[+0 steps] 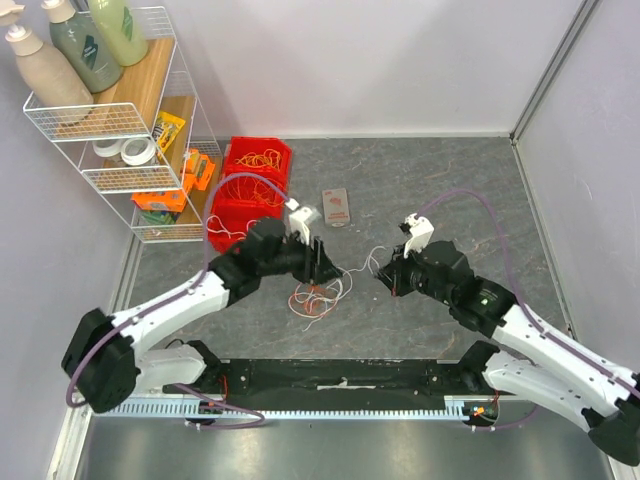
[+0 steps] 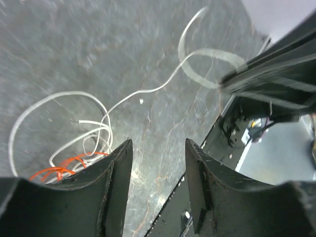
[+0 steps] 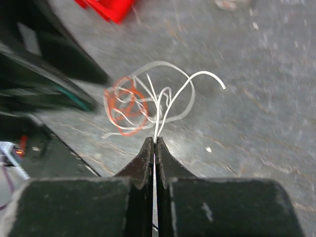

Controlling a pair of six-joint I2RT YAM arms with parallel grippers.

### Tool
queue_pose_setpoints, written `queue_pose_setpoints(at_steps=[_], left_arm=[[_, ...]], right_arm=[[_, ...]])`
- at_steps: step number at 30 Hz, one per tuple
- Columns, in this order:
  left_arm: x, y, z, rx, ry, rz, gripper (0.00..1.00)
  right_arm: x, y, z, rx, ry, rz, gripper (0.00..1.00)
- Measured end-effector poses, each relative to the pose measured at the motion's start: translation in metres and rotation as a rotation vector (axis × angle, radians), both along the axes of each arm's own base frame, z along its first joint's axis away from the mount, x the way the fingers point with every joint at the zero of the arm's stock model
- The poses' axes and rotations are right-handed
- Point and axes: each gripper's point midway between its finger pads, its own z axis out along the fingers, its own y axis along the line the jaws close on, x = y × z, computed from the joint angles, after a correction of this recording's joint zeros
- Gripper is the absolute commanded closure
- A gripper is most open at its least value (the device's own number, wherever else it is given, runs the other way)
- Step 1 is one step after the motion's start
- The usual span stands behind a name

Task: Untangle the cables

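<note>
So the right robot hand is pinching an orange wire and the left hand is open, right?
Not quite. The right gripper is pinching a white cable, not an orange one; the right wrist view shows it. The orange cables lie farther off, ungripped. The left gripper is open, as you said.

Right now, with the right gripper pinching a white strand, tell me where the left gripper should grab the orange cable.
I'd take the orange cable on its outer loop, farthest from the right gripper, where fewest white strands cross it. Bring the open left gripper straight down: the coil lies flat.
</note>
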Motion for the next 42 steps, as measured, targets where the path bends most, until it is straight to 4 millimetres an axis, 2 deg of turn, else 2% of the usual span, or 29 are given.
queue_pose_setpoints(at_steps=[2,4,6,9,10,11,16,18,22,25,28,31,34,36,42], left_arm=[[-0.014,-0.014,-0.025,0.036,0.049,-0.055,0.58],[-0.010,-0.018,-0.050,0.080,0.096,-0.039,0.64],[-0.003,-0.017,-0.078,0.137,0.152,-0.009,0.66],[-0.003,-0.013,-0.119,0.219,0.251,0.019,0.66],[-0.004,-0.011,-0.129,0.238,0.274,0.029,0.67],[-0.006,-0.008,-0.137,0.254,0.294,0.036,0.67],[-0.014,0.009,-0.156,0.304,0.320,0.082,0.67],[-0.015,0.015,-0.157,0.317,0.315,0.099,0.67],[-0.016,0.028,-0.158,0.349,0.302,0.141,0.67],[-0.016,0.034,-0.158,0.369,0.294,0.165,0.67],[-0.016,0.039,-0.154,0.378,0.279,0.179,0.66],[-0.011,0.043,-0.136,0.361,0.221,0.200,0.65],[-0.005,0.047,-0.122,0.351,0.164,0.220,0.65],[-0.003,0.050,-0.123,0.365,0.152,0.230,0.65],[-0.010,0.058,-0.145,0.413,0.189,0.227,0.65]], right_arm=[[0.000,0.006,0.030,0.061,-0.047,0.022,1.00],[-0.002,0.009,0.063,0.123,-0.098,0.040,1.00],[-0.003,0.010,0.098,0.178,-0.150,0.048,1.00],[-0.006,0.006,0.165,0.259,-0.248,0.046,1.00],[-0.008,0.002,0.197,0.295,-0.297,0.041,1.00],[-0.010,-0.003,0.226,0.327,-0.347,0.031,1.00],[-0.022,-0.035,0.337,0.444,-0.557,-0.032,1.00],[-0.027,-0.048,0.368,0.472,-0.620,-0.057,1.00],[-0.026,-0.056,0.400,0.474,-0.686,-0.088,1.00],[-0.021,-0.057,0.413,0.459,-0.713,-0.105,1.00],[-0.016,-0.058,0.415,0.436,-0.723,-0.118,1.00],[-0.012,-0.060,0.410,0.401,-0.722,-0.137,1.00],[-0.010,-0.067,0.416,0.378,-0.736,-0.162,1.00],[-0.013,-0.073,0.432,0.388,-0.765,-0.174,1.00],[-0.041,-0.099,0.519,0.520,-0.930,-0.194,1.00]])
